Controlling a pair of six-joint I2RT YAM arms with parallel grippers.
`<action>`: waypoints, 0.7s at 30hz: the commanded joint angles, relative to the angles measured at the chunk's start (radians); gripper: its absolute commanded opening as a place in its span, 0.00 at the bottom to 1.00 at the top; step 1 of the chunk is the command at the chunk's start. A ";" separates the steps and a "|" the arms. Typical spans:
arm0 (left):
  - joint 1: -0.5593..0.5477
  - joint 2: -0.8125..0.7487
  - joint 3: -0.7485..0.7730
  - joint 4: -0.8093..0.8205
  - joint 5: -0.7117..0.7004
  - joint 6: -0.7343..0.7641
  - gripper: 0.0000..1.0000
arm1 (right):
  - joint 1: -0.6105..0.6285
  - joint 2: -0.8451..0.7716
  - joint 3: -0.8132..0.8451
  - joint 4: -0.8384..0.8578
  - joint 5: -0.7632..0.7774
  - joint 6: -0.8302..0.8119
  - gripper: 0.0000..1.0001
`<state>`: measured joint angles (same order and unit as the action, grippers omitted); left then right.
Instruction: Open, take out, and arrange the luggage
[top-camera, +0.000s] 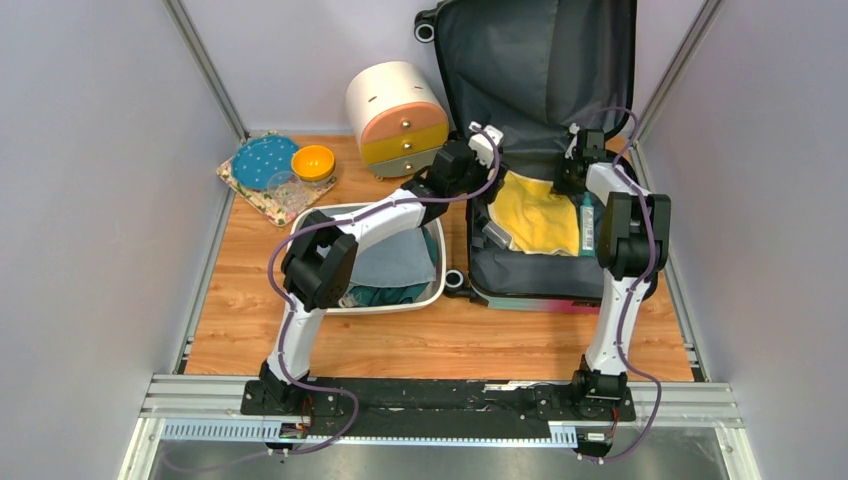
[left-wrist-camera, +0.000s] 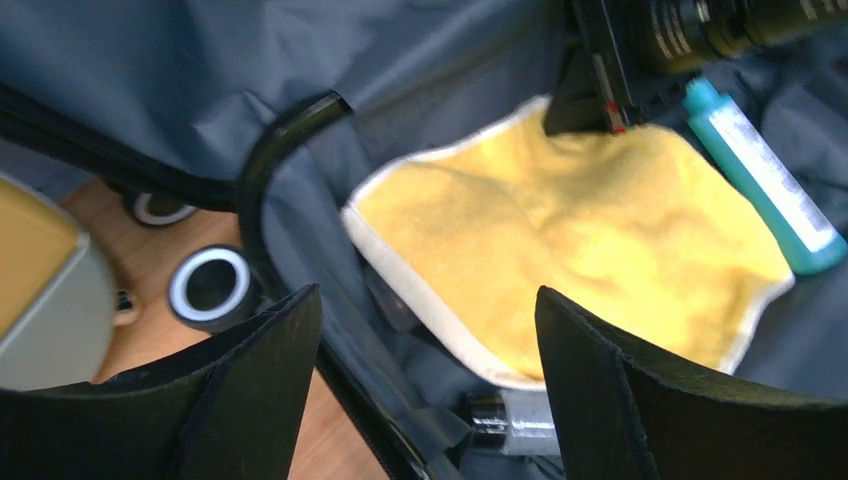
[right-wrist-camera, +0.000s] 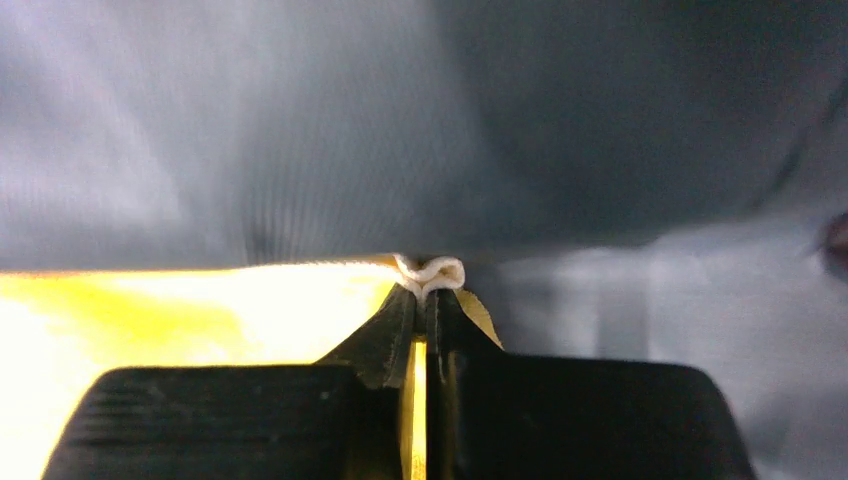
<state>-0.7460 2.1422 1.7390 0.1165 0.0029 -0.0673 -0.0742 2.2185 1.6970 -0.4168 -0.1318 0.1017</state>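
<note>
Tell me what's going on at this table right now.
The luggage lies open on the table, lid propped up. The right gripper is shut on the far edge of the yellow towel packed inside, pinching its white hem. The left gripper hangs open above the towel, holding nothing. A teal bottle lies beside the towel. The white basin to the left holds some clothes.

A white basin (top-camera: 405, 305) is set on the wooden surface (top-camera: 450, 340), with grey and green cloths (top-camera: 395, 262) laid in it. Just behind the basin a round cream cabinet (top-camera: 398, 118) is seen. Behind the basin to the left, a blue plate (top-camera: 259, 160) and an orange bowl (top-camera: 313, 162) are kept on a mat (top-camera: 250, 198).
</note>
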 joint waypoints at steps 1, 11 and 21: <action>0.045 -0.056 -0.030 0.016 0.196 0.104 0.88 | 0.004 -0.124 -0.089 0.052 -0.126 -0.060 0.00; 0.089 0.041 0.080 -0.075 0.350 0.248 0.90 | 0.004 -0.404 -0.301 0.029 -0.347 -0.312 0.00; 0.089 -0.024 -0.088 0.011 0.609 0.570 0.91 | 0.013 -0.558 -0.375 -0.318 -0.601 -0.755 0.00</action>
<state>-0.6518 2.1674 1.6798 0.0998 0.4564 0.3080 -0.0719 1.7363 1.3495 -0.5297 -0.6025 -0.3954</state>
